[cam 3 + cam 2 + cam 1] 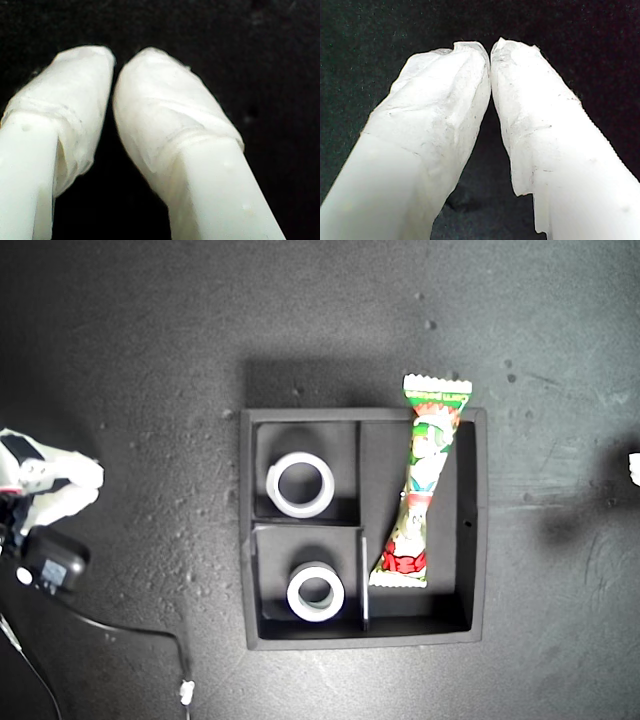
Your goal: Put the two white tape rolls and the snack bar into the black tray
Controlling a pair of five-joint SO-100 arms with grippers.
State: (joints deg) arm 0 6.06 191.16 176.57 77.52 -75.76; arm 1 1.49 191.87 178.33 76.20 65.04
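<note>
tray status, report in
Both pincers shut, empty. Both rolls in tray; bar in long section, top end over rim. Nothing in the way.

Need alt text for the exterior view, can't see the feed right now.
Overhead view of a square black tray on a dark surface: a white tape roll and another in its two small sections, a snack bar in the long one, poking past the far wall.
</note>
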